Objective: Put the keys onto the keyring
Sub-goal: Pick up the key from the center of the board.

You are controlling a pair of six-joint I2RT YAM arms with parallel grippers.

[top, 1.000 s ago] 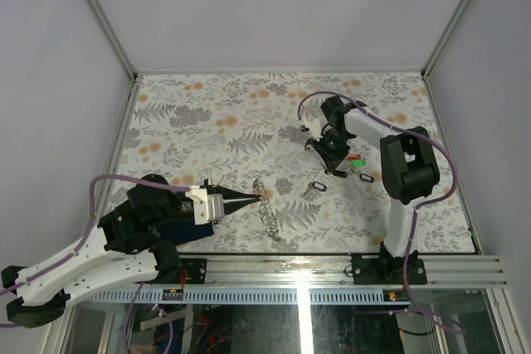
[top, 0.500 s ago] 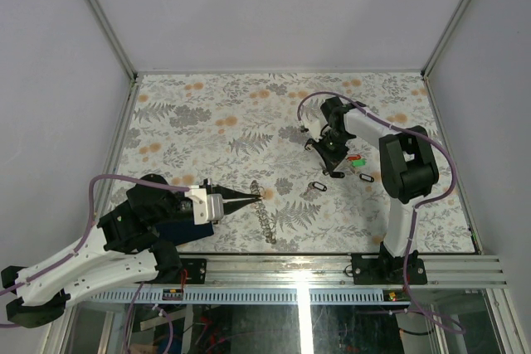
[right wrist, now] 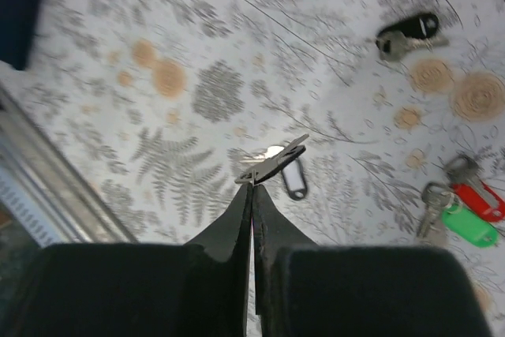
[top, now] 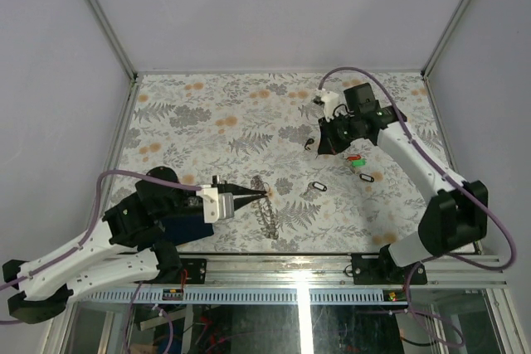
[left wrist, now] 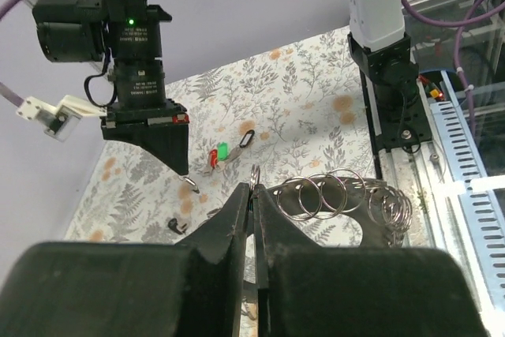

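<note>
The keyring (left wrist: 339, 193), a chain of silvery wire rings, hangs from my left gripper (left wrist: 254, 187), which is shut on its end ring. From above, the keyring (top: 264, 205) trails off the left gripper (top: 267, 195) near the table's front middle. My right gripper (right wrist: 252, 183) is shut on a small dark key (right wrist: 274, 165) and holds it above the table. The top view has the right gripper (top: 319, 144) at the back right. More keys lie on the table: a white-tagged one (top: 316, 186), a red and green tagged pair (top: 357, 160), a black one (top: 366, 177).
A dark blue cloth (top: 184, 226) lies under my left arm. The flowered table (top: 207, 122) ends in a metal rail (top: 332, 267) along the front. Grey walls stand on the other three sides. The right arm's base (left wrist: 379, 53) rises behind the keyring in the left wrist view.
My right gripper closed on a key and rose from the table as the arm stretched up and back. The left gripper stayed shut and moved the keyring's end slightly.
</note>
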